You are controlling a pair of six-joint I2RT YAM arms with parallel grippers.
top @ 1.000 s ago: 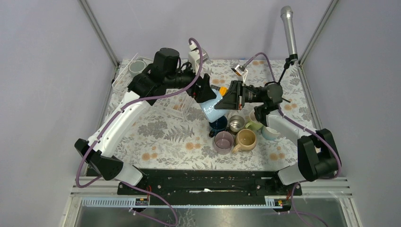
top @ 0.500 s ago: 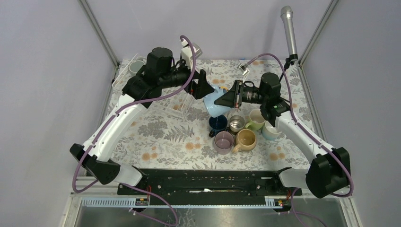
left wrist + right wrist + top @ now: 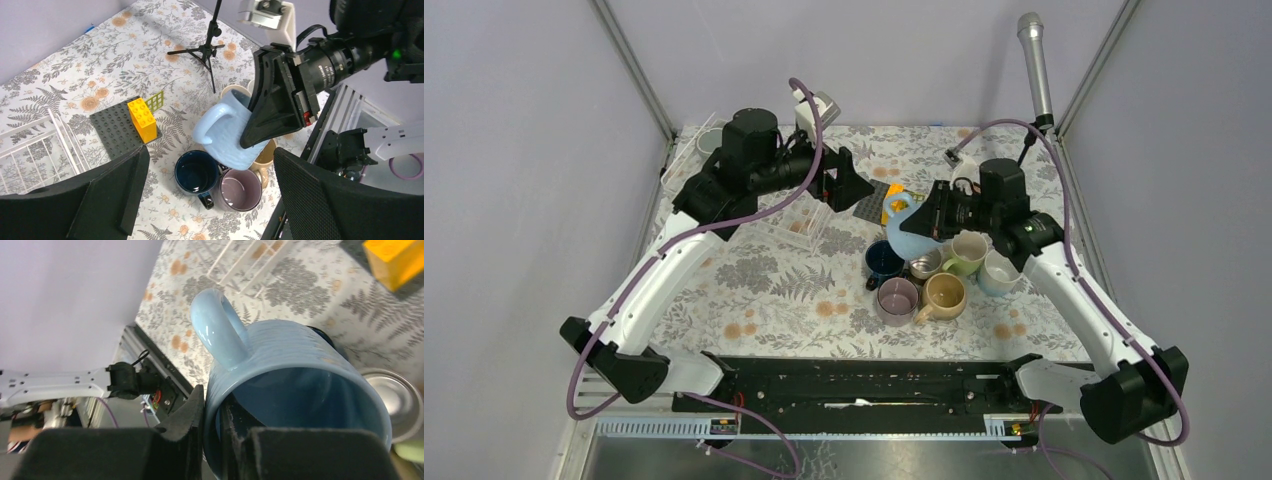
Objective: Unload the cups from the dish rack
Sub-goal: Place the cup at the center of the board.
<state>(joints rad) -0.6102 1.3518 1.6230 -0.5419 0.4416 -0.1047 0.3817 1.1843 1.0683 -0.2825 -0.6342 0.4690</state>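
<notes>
- Light blue mug (image 3: 300,370), pinched by its rim in the right claw (image 3: 212,415), may slip or knock the cups (image 3: 944,295) below.
- Left claw (image 3: 849,188) gapes wide, empty.

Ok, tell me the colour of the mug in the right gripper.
The mug is light blue, seen best in the left wrist view.

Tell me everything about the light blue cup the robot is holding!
The light blue cup is a glossy, ceramic-looking mug with faint rings round its body and one big loop handle. It is empty. It hangs tilted in the air above the navy cup. The right arm's fingers pinch its rim wall, one inside, one outside.
</notes>
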